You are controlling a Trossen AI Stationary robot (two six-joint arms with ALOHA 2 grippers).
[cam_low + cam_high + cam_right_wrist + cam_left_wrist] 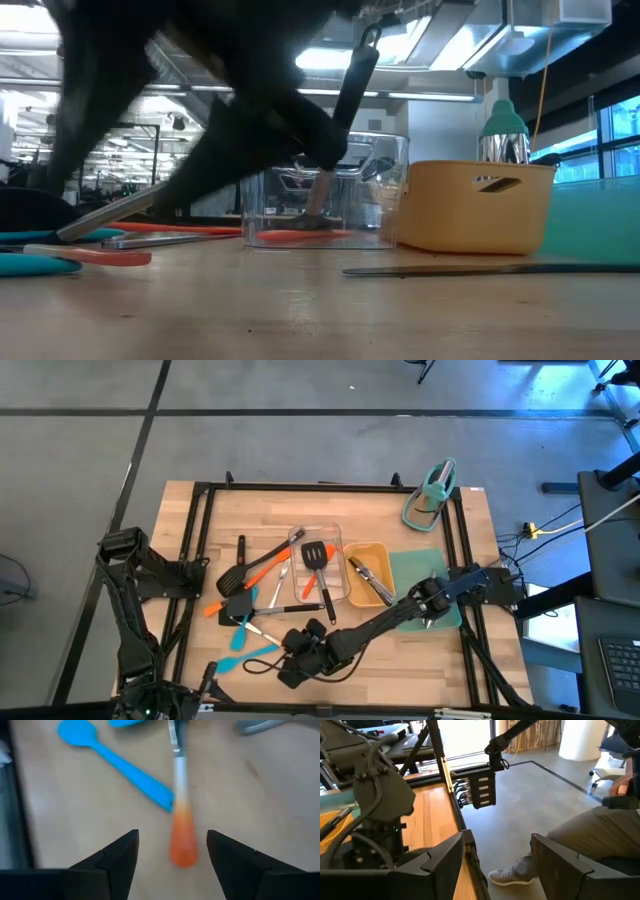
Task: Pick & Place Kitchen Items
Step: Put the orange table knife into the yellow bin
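1. The right arm reaches from the right edge of the wooden tabletop (400, 660) diagonally toward the front edge, stretched low over the wood, its right gripper (290, 665) near the middle of the front edge.
2. In the right wrist view its dark fingers (117, 857) stand wide apart and hold nothing; the orange handle end of a steel-shafted utensil (180, 840) lies on the wood between them.
3. A blue silicone spatula (115, 762) lies just beside that utensil.
4. The left arm waits folded at the front-left corner, off the tabletop; its left gripper (495, 870) has its fingers wide and empty.
5. More utensils lie near the tabletop's centre; a black slotted turner (316, 565) rests in the clear rectangular tray (335, 535), beside the yellow rectangular tray (385, 560).
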